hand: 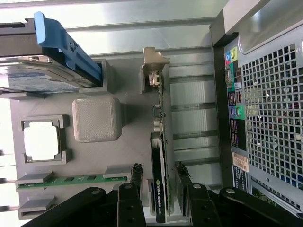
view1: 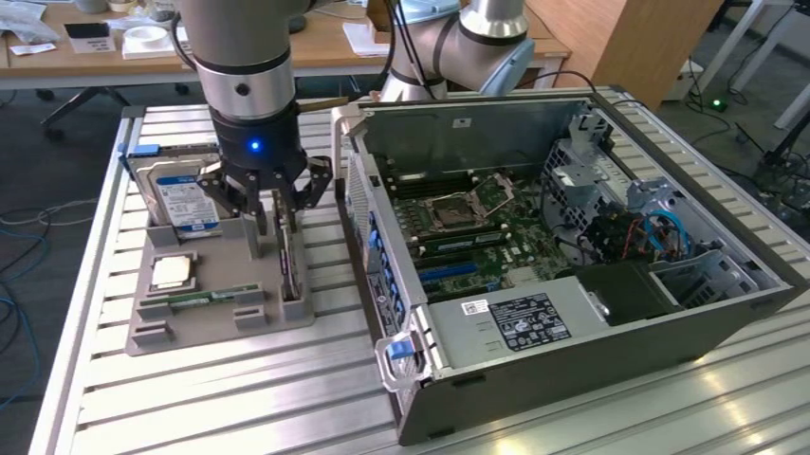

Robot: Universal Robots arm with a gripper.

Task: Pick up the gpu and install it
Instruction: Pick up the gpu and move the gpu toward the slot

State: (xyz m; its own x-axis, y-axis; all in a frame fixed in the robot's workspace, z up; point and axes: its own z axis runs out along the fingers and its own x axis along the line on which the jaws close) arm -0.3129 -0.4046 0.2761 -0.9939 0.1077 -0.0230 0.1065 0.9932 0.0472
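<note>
Gpu point(view1: 290, 267), exterior view: on edge in a slot of the grey tray point(view1: 190, 329), at the tray side nearest the open computer case point(view1: 570, 284). Over that slot, gripper point(view1: 271, 237), jaws wide, straddling the card. In the tray's other nests: hard drive point(view1: 184, 194), CPU point(view1: 174, 272), RAM stick point(view1: 203, 299). Wrist view: gpu point(hand: 158, 156) upright in the grey tray point(hand: 132, 137), gripper point(hand: 159, 172) spread wide, fingers point(hand: 137, 177) flanking the card, gaps on both sides.

Slatted table point(view1: 228, 398), perhaps aluminium — grey tray point(view1: 234, 275), open PC case point(view1: 608, 370)
</note>
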